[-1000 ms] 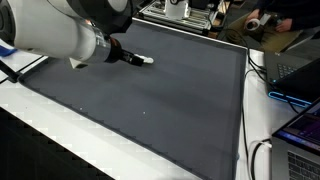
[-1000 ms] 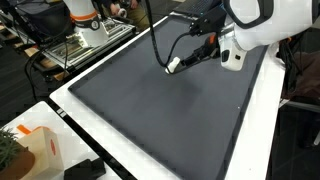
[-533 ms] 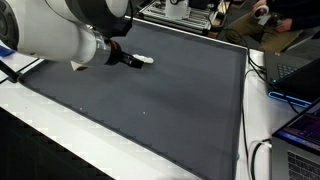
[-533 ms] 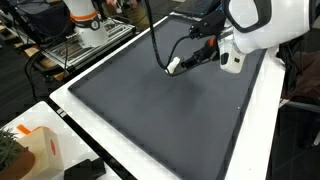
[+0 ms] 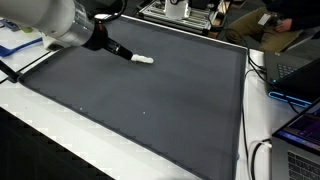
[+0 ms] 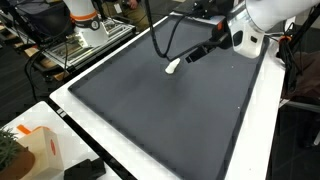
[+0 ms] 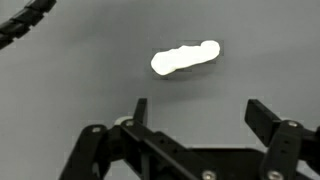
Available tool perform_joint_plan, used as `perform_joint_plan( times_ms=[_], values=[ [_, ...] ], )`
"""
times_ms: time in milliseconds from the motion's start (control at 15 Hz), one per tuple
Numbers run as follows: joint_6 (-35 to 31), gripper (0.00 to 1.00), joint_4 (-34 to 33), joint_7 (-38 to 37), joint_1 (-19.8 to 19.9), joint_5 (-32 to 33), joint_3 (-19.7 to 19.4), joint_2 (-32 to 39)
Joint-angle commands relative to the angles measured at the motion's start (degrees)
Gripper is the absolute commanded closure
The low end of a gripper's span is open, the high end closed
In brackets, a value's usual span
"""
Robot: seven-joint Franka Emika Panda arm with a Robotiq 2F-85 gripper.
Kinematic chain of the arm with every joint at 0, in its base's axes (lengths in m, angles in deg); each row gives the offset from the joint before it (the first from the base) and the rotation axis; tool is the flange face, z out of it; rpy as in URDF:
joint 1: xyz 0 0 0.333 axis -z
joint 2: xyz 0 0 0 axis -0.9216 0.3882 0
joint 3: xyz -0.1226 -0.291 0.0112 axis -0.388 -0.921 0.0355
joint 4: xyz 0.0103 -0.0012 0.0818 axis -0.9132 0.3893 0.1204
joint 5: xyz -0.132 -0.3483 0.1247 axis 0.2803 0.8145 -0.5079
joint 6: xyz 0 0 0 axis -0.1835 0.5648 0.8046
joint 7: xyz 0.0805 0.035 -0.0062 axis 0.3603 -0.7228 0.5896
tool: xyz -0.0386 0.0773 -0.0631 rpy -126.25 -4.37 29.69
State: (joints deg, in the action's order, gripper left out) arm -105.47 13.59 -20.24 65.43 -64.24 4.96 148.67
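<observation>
wrist view: end effector (image 7: pixel 195 102), jaws apart, above white piece (image 7: pixel 185 58) on mat (image 7: pixel 60 90).

A dark grey mat (image 5: pixel 150 100) covers most of the white tabletop (image 5: pixel 80 130), leaving a pale border around it. In an exterior view, an open laptop (image 5: pixel 300 62) stands at the far right, a second laptop (image 5: pixel 300 135) glows purple nearer on the right, and cables (image 5: pixel 262 150) trail beside the mat. In an exterior view, an orange-and-white box (image 6: pixel 38 148) sits near left, beside a green plant (image 6: pixel 8 150).
</observation>
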Motion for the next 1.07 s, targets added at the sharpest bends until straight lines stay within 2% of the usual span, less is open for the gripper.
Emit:
perform_joint_plan(
  times_ms=[0,200,467,533,600,733,1000],
  values=[
    [-5.97,0.00,13.41,-0.07,0.66,-0.06,-0.88,-8.89],
    [-6.83,0.00,20.58,-0.52,1.13,-0.28,-1.61,-13.50],
    [-5.28,0.00,30.08,3.49,1.79,1.92,-1.51,-19.51],
    [-7.16,0.00,32.67,5.09,2.04,2.29,-1.34,-21.41],
    [-4.27,0.00,23.64,2.54,2.05,1.25,-1.23,-15.54],
    [-4.84,0.00,27.35,3.90,2.16,1.84,-1.19,-18.08],
    [-5.26,0.00,29.44,4.20,2.17,1.93,-1.15,-19.64]
  ],
)
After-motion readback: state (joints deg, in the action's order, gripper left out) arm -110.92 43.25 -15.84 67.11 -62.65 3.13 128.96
